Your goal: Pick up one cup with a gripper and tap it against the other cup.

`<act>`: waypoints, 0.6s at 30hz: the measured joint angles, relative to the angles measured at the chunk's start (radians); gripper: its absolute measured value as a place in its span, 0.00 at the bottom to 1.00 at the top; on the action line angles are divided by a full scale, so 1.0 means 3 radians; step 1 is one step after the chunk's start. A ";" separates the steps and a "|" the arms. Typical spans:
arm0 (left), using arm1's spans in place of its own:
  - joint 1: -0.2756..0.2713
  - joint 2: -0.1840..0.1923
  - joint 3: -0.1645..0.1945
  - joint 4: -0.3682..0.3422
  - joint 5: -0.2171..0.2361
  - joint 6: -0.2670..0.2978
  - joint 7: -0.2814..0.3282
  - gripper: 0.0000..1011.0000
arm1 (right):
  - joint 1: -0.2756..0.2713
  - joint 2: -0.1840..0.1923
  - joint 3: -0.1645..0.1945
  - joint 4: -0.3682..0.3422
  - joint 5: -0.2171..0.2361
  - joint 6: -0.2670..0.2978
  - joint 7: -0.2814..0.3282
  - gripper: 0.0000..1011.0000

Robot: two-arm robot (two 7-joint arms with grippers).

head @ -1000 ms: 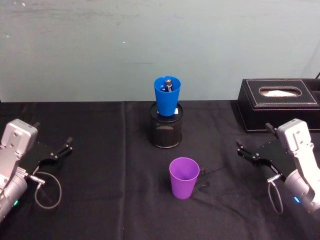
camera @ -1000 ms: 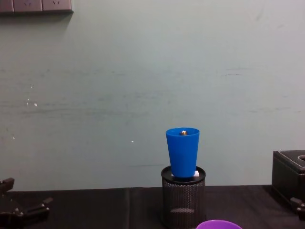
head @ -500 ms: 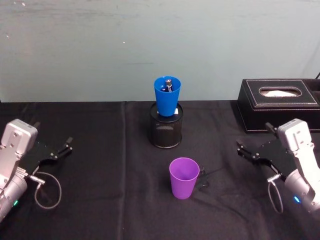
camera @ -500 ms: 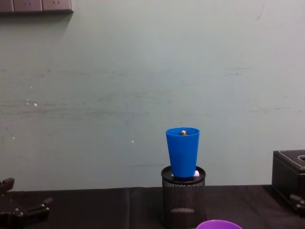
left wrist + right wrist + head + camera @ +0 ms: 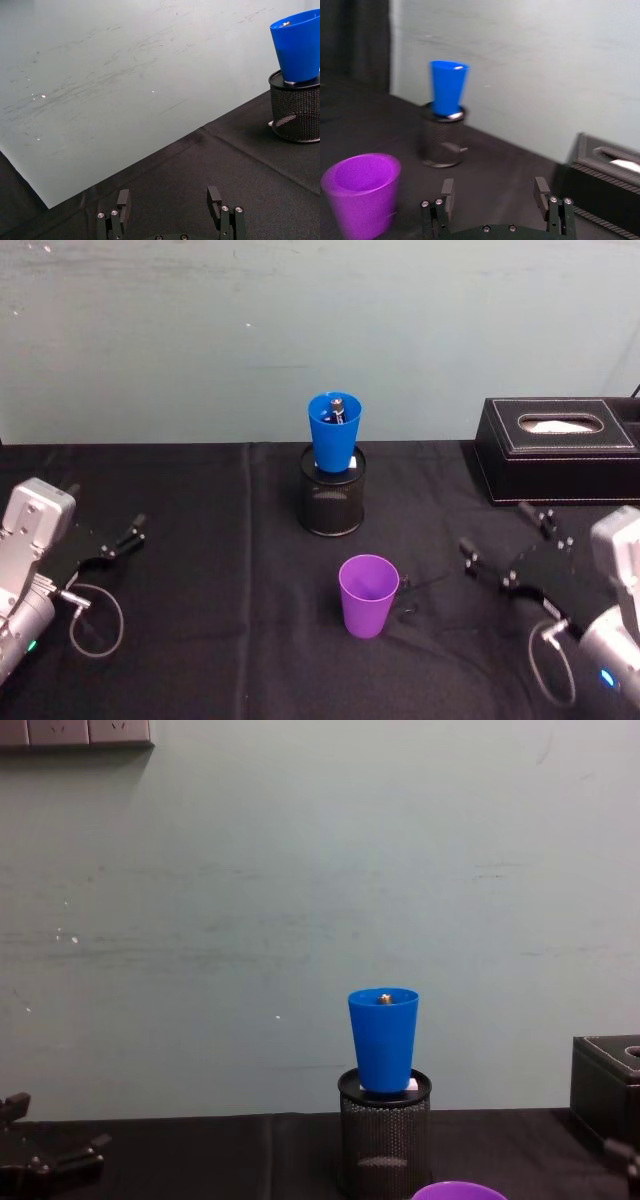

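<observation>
Right gripper (image 5: 505, 540) is edging closer to the purple cup (image 5: 368, 595), jaws spread wide.
Purple cup is standing upright and untouched on the cloth (image 5: 200, 640), in front of the blue cup (image 5: 334, 432), which is perching on the mesh holder (image 5: 331, 502). Left gripper (image 5: 128, 535) is idling far left, also spread. Risks, as I am judging them: a leading finger clipping the light cup over, or a hard tap toppling the perched blue one.

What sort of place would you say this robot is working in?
Likely a lab or office test bench: a black-clothed table against a bare wall, a mesh pen holder and a tissue box, with the left gripper and right gripper at either side.
</observation>
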 joint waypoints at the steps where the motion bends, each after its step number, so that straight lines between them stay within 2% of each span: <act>1: 0.0000 0.0000 0.0000 0.0000 0.0000 0.0000 0.0000 0.99 | -0.0034 0.0016 0.0002 -0.0013 0.0041 -0.0021 0.0062 0.99; 3: 0.0000 0.0000 0.0000 0.0000 0.0000 0.0000 0.0000 0.99 | -0.0117 0.0054 -0.0001 -0.0035 0.0151 -0.0081 0.0248 0.99; 6: 0.0000 0.0000 0.0000 0.0000 0.0000 0.0000 0.0000 0.99 | -0.0177 0.0084 -0.0022 -0.0043 0.0225 -0.0132 0.0420 0.99; 8: 0.0000 0.0000 0.0000 0.0000 0.0000 0.0000 0.0000 0.99 | -0.0227 0.0098 -0.0065 -0.0040 0.0286 -0.0198 0.0634 0.99; 12: 0.0000 0.0000 0.0000 0.0000 0.0000 0.0000 0.0000 0.99 | -0.0234 0.0082 -0.0115 -0.0012 0.0304 -0.0235 0.0791 0.99; 18: 0.0000 0.0000 0.0000 0.0000 0.0000 0.0000 0.0000 0.99 | -0.0147 -0.0016 -0.0197 0.0095 0.0294 -0.0248 0.0994 0.99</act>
